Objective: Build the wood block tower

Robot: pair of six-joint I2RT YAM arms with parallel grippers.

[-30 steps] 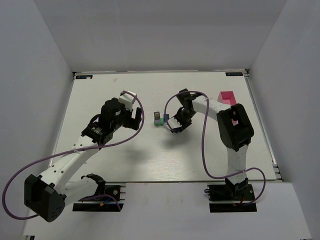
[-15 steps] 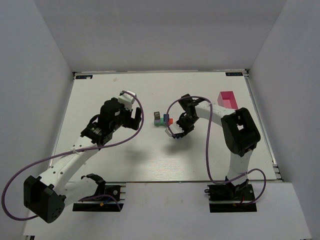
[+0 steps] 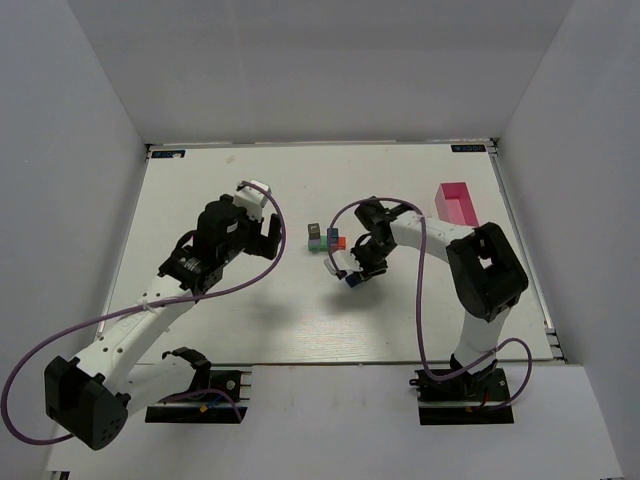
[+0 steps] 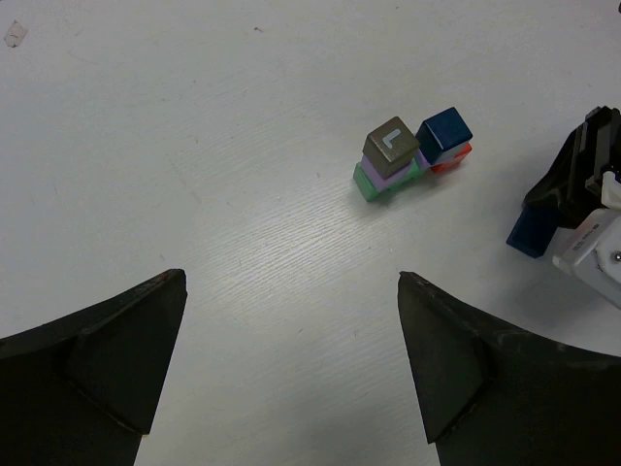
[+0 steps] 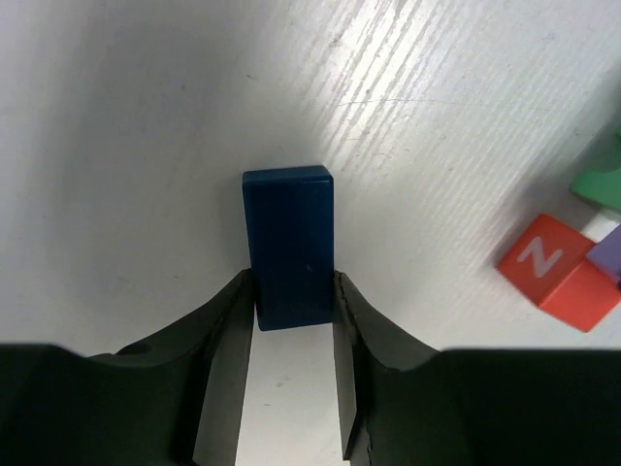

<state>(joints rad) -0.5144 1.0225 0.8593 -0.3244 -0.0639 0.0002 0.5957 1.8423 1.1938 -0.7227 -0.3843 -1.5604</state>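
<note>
Right hand (image 5: 293, 289) is clamped on a dark blue brick (image 5: 288, 228) near the tower (image 4: 403, 160), left hand (image 4: 291, 291) just gaping wide.

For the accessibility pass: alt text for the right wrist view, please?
The right gripper clamps a dark blue brick by its long sides, over the white table. A red-orange block marked N lies apart from it, near the picture's right edge.

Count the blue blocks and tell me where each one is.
2. One blue cube sits in the tower beside the red-orange block; one blue brick is clamped between the right fingers. More could hide behind the tower.
</note>
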